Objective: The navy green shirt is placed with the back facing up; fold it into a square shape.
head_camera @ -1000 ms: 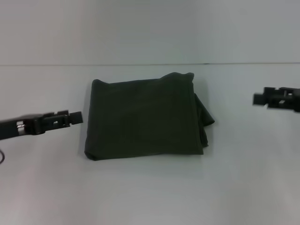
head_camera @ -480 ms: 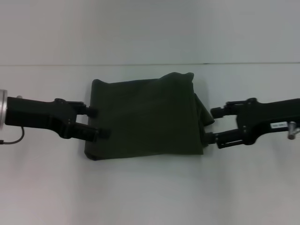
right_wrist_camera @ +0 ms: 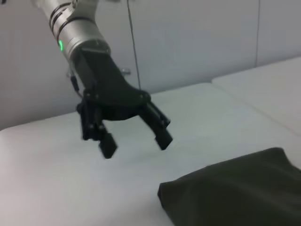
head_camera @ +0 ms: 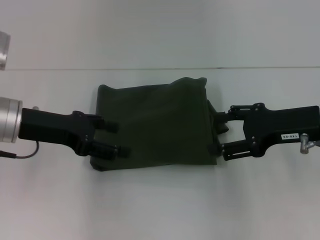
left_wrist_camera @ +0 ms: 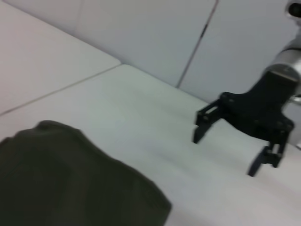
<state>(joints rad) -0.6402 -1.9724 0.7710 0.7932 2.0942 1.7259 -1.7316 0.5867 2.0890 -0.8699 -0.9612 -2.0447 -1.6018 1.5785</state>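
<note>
We are spreading left gripper (head_camera: 114,138) and right gripper (head_camera: 218,133), both empty, beside the nearly square navy green shirt (head_camera: 155,127); only tidying seems left.

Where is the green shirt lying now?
In the head view, the folded navy green shirt lies mid-table, between the open left gripper and open right gripper.

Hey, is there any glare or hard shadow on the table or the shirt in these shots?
Head view: even light, no glare on the table, no hard shadow beside the shirt or under the open left gripper and open right gripper. Right wrist view: a small green lamp glows on the left arm.
</note>
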